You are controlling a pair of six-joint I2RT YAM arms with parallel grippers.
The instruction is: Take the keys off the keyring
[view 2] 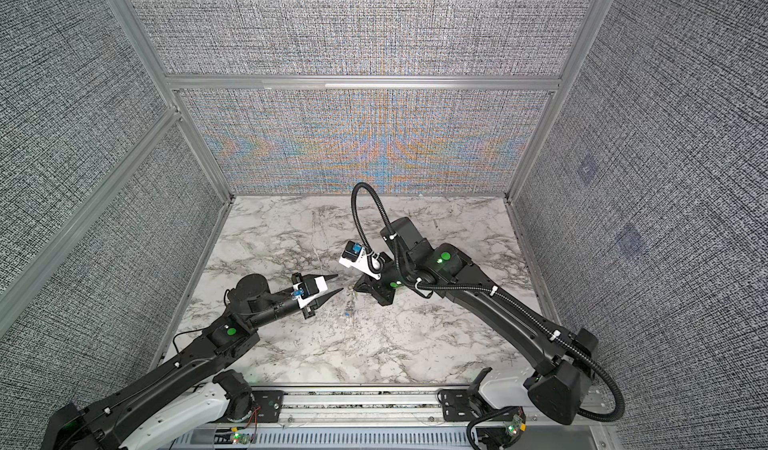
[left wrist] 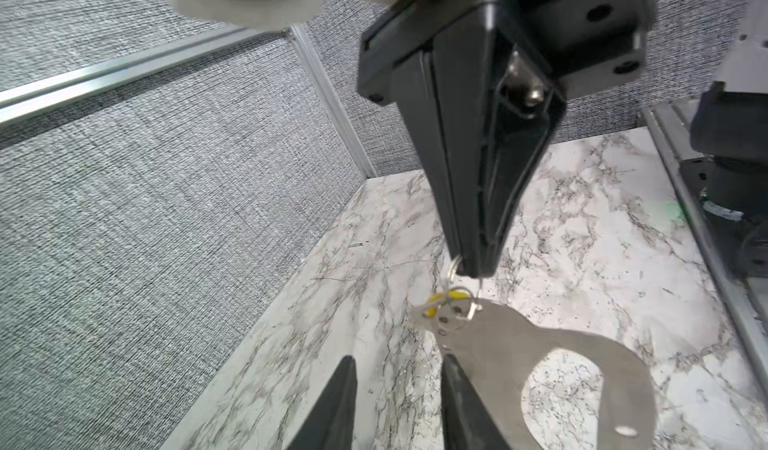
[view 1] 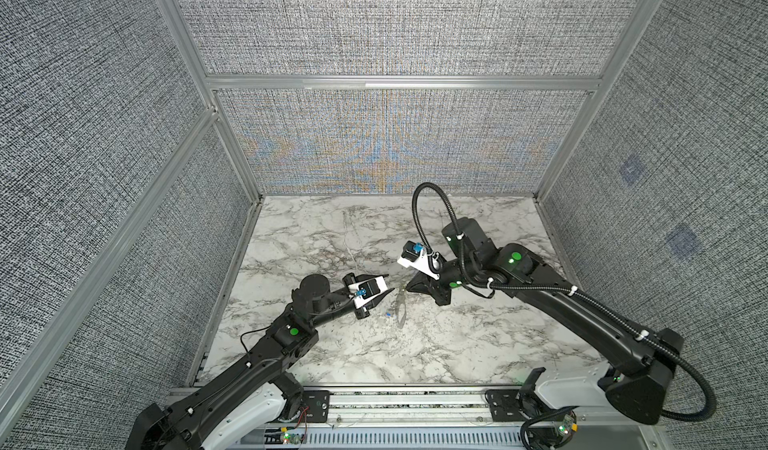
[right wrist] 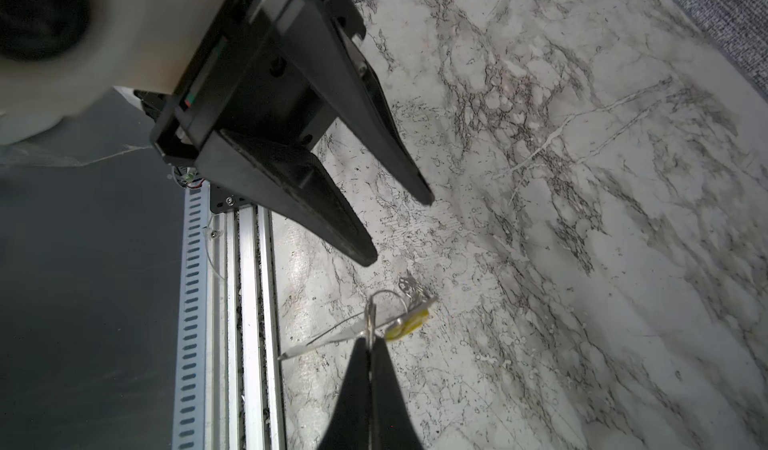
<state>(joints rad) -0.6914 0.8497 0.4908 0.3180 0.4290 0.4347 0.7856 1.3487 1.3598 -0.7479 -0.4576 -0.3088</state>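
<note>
Left gripper (view 1: 391,283): your jaws stand part-open with nothing between them. The tips aim at the keyring's upper end and stop just short of it.

Blue key (view 1: 388,314): it sits just left of the keyring, nearer you than the left tips. Cannot tell whether it is threaded on.

Keyring (view 1: 401,309): a flat grey loop. Its long axis runs from the right gripper's tip toward the near edge of the marble table (view 1: 332,240). In the left wrist view its edge passes just beside one of your left fingers (left wrist: 461,410).

Yellow key (left wrist: 442,300): bunched at the keyring's upper end.

Right gripper (view 1: 409,288): jaws closed tight, pinching a small wire ring (left wrist: 454,266) at that same end.
</note>
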